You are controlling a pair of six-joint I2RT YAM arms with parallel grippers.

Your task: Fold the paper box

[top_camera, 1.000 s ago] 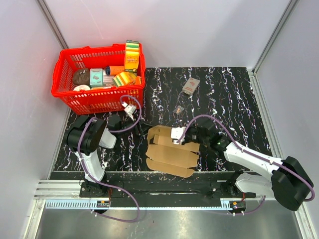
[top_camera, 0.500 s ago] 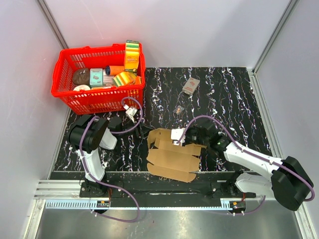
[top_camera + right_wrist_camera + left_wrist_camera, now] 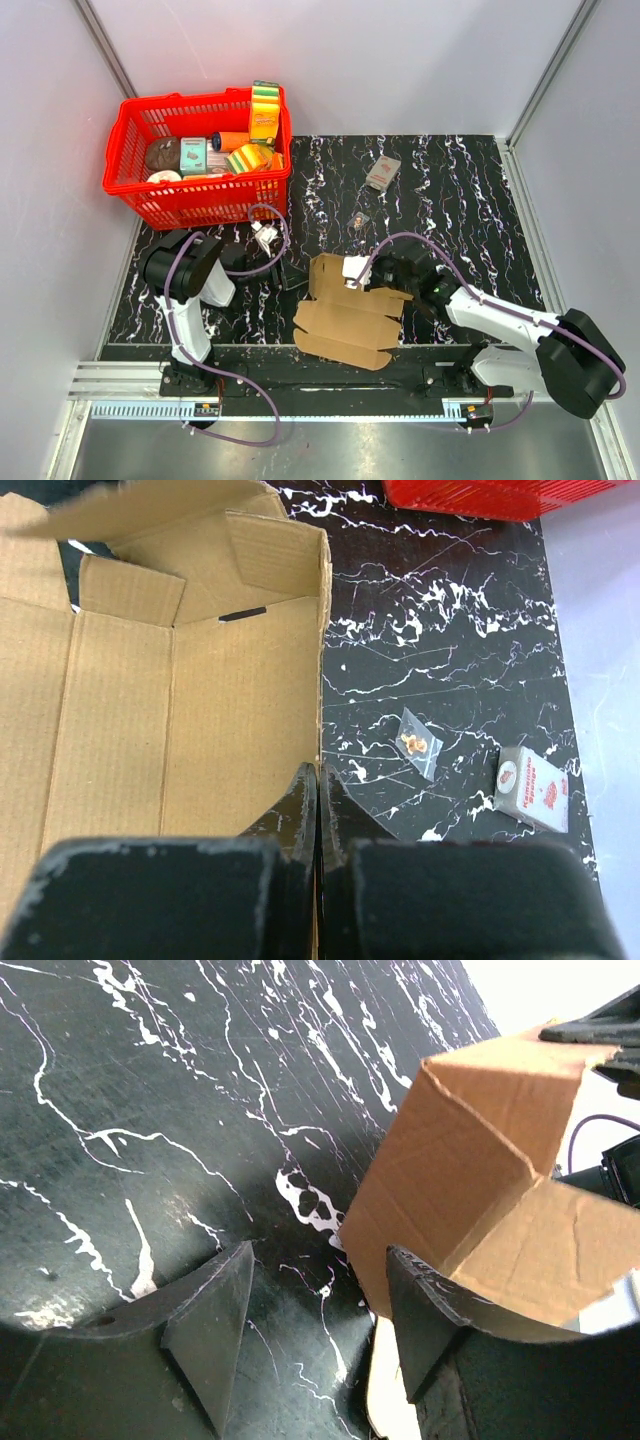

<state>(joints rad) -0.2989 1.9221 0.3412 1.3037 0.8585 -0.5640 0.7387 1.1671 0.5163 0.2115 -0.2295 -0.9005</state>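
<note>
Right jaws pressed fully together, fingers pinching the upright edge of the box. That edge runs straight into the seam between them. Left jaws about half open with nothing between them. A raised box flap stands just past one finger; cannot tell if they touch. The other left finger hangs over bare surface.

Box: plain brown cardboard, partly folded, inside facing up, one side wall and a few flaps lifted. It sits on the surface to the right of the basket and nearer the arms, not touching it. Right arm reaches in from the box side farthest from the basket. Left arm is just in front of the basket, its wrist pointing at the box.

Surface is black with white marble-like veins. Basket is red plastic, in the far left corner, packed with mixed goods incl. a yellow-green pack standing at its right end. Small grey-and-red packet lies flat to the right of the basket, well apart. Tiny clear bag with something orange inside lies right of the basket too, nearer the arms than the packet.

Room: plain pale walls on three sides, metal posts in the far corners, metal rail along the near edge under the arm bases.
</note>
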